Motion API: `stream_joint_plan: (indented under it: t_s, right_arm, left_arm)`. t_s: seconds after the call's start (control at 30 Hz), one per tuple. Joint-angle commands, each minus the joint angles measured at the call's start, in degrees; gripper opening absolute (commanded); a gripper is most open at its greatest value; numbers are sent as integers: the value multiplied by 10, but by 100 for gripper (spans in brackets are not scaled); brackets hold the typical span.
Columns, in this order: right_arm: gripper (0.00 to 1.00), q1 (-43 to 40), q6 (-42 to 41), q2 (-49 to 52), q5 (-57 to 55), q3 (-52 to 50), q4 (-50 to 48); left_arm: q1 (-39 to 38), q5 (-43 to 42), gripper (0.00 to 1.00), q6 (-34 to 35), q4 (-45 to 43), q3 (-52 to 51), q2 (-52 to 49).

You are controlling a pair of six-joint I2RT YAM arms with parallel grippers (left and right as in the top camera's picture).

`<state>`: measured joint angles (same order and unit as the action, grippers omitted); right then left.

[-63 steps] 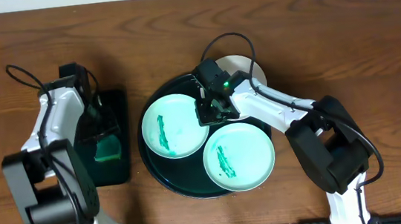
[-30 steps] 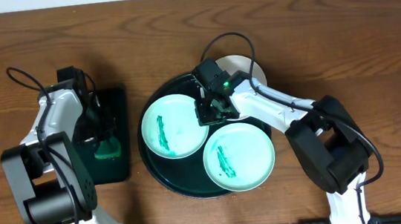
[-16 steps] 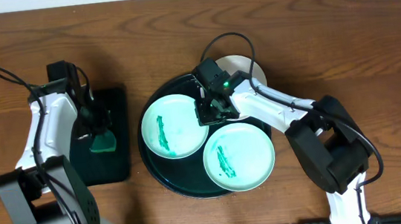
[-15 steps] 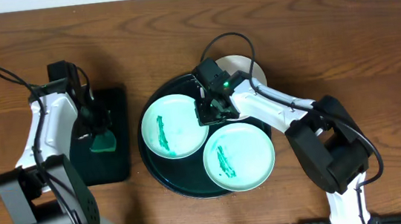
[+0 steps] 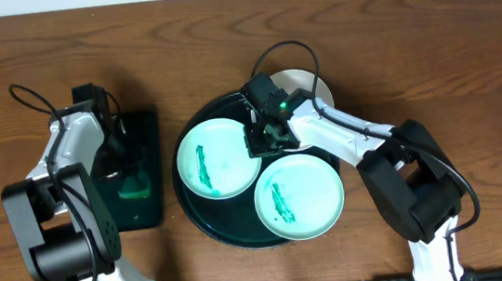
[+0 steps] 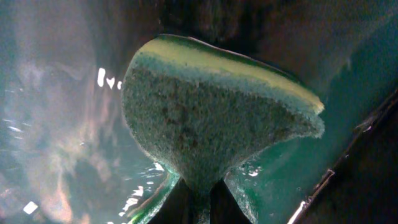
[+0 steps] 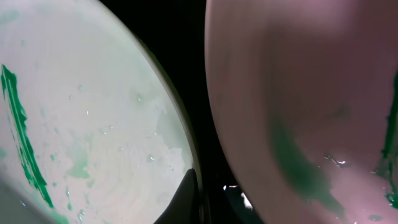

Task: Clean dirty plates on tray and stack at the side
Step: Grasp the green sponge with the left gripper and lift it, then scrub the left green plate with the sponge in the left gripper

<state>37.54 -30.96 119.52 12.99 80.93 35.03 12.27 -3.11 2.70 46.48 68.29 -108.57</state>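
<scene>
The round dark tray (image 5: 204, 222) holds two mint plates, one at the left (image 5: 215, 158) and one at the front right (image 5: 299, 196), each with a teal smear. A white plate (image 5: 306, 82) sits at the back, partly under my right arm. My right gripper (image 5: 263, 139) is shut and low between the plates. In the right wrist view its tips (image 7: 194, 199) rest at the left mint plate's (image 7: 81, 124) rim, with the other mint plate to the right. My left gripper (image 5: 129, 175) is shut on a green sponge (image 5: 134, 187), which fills the left wrist view (image 6: 217, 118).
A smaller rectangular dark tray (image 5: 145, 138) lies left of the round one, and the sponge presses onto its wet, green-tinted bottom (image 6: 354, 93). Brown wooden table (image 5: 427, 38) surrounds both trays. Cables loop above each arm.
My left arm has stayed over the rectangular tray and its gripper has closed on the sponge. The right arm and the plates have not moved.
</scene>
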Motion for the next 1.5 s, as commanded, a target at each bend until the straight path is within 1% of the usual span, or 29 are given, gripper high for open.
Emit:
stream_joint_plan:
  t_s: [0.0,0.23,0.43,0.6,0.9,1.0,1.13,1.27,1.47]
  right_arm:
    - [1,0,8,15,-7,7,3]
    - [1,0,8,15,-7,7,3]
    - [2,0,8,15,-7,7,1]
    - [3,0,8,15,-7,7,0]
    - [1,0,8,15,-5,7,-11]
    - [1,0,8,15,-5,7,-12]
    - [1,-1,8,15,-3,7,-12]
    - [1,0,8,15,-2,7,-11]
    - [1,-1,8,15,0,7,-11]
  left_arm:
    - [1,-14,7,-3,-14,-11,-66]
    - [2,-23,7,-4,-25,-11,-114]
    - [2,-23,7,-3,-12,-10,-95]
    - [2,-23,7,-4,22,-1,-33]
    - [2,-23,7,-5,65,3,156]
    - [2,-23,7,-5,80,3,198]
    - [2,-23,7,2,89,3,226]
    - [2,-22,7,17,88,3,229]
    - [2,12,8,52,87,3,229]
